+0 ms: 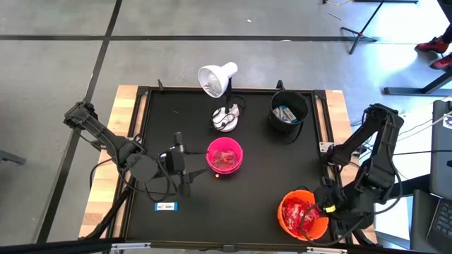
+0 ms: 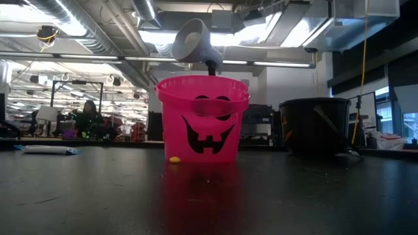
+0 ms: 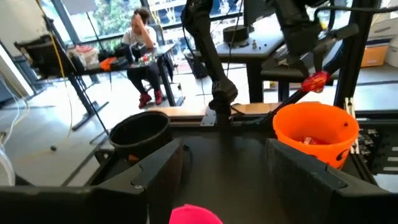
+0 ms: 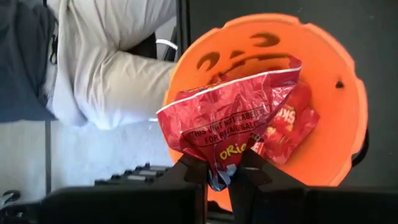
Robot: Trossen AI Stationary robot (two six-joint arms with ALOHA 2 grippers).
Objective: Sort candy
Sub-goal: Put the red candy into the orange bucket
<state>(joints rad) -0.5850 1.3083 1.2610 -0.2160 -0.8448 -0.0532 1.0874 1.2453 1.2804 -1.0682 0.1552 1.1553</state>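
Possibly drops red packet (image 4: 231, 127) from right gripper (image 4: 219, 177), pinched only by its edge over orange bucket (image 4: 339, 118); left gripper (image 1: 181, 164) spread, empty.

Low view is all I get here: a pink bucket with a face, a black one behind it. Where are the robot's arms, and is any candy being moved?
Observer: The right end effector is shut on a red packet, above the orange bucket at the table's near right corner.
Operator: Is that orange one empty?
Observer: No, more red packets lie inside it.
Operator: And the other arm?
Observer: The left end effector hangs open just left of the pink bucket.
Operator: Anything in the pink one?
Observer: Yes, red packets lie in it too.
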